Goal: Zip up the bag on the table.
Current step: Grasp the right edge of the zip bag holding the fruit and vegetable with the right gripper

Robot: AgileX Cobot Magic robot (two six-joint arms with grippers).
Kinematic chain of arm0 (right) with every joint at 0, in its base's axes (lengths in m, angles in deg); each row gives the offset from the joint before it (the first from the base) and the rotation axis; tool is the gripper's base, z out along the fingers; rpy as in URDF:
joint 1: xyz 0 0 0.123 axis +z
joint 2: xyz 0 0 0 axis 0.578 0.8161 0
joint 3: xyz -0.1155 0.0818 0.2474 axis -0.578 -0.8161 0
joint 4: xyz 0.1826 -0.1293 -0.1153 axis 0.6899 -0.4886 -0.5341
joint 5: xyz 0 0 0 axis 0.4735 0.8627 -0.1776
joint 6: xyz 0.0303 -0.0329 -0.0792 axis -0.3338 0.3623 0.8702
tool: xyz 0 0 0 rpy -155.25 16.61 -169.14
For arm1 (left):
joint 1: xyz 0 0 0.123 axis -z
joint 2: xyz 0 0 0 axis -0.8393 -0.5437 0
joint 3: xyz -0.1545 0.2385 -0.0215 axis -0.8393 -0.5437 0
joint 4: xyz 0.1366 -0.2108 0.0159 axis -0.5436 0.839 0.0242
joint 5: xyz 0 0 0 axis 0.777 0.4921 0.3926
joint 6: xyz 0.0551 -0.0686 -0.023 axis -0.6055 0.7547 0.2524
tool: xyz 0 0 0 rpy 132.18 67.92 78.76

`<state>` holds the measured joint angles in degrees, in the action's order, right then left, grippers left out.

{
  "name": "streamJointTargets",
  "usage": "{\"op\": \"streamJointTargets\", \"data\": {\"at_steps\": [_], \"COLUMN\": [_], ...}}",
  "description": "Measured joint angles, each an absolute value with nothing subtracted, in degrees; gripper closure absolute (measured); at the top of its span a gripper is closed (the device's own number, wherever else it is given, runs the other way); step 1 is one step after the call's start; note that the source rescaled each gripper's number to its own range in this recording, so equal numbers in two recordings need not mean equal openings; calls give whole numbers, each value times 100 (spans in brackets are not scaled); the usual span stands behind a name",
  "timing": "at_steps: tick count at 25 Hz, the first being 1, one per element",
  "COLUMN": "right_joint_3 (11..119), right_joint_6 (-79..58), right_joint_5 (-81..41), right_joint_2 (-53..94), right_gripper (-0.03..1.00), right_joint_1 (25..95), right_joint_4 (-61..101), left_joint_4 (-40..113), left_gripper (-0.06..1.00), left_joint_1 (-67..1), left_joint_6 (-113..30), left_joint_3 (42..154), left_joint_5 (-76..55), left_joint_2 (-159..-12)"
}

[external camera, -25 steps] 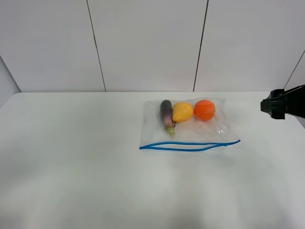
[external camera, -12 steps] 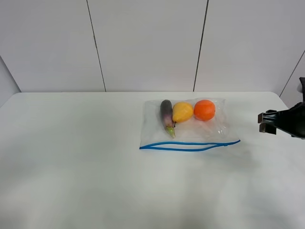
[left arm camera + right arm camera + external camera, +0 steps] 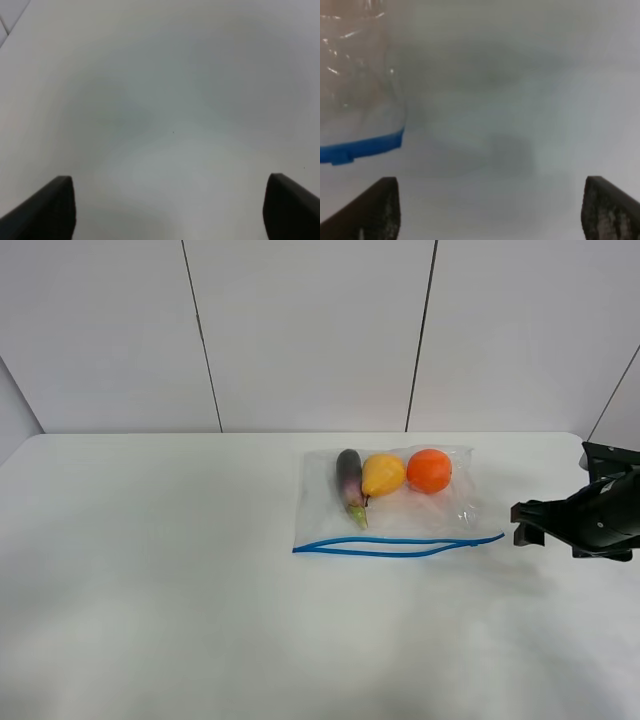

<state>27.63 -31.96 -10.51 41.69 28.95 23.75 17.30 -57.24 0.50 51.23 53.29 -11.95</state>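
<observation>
We judge the limp, slippery zip bag (image 3: 420, 512) best pinched at its blue zipper strip (image 3: 310, 548), our right claw (image 3: 519, 524) spread wide.

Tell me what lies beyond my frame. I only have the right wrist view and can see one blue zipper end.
Observer: In the high view the bag lies flat on the table. It runs leftward from your right gripper, which sits just off its right end, not touching it.
Operator: Is the zipper shut along its length?
Observer: No. The blue zipper strip gapes in the middle, showing as two separate lines.
Operator: Where's the other arm?
Observer: The left gripper shows only in its own wrist view. Its jaws are wide open over table surface, and no bag is in that view.
</observation>
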Motion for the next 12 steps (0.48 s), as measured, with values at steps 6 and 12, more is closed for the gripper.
{"op": "streamJointTargets", "data": {"at_steps": [6, 12], "right_joint_3": [3445, 4037], "right_joint_6": [-2191, -1855], "right_joint_5": [-519, 163], "right_joint_2": [4717, 5086], "right_gripper": [14, 14], "right_joint_1": [2895, 2730], "right_joint_4": [3799, 4785], "left_joint_4": [1730, 1730], "left_gripper": [-6, -6], "left_joint_1": [-5724, -5724], "left_joint_6": [50, 50], "left_joint_3": [5123, 5123], "left_joint_5": [5329, 5329], "left_joint_2": [-1195, -1195]}}
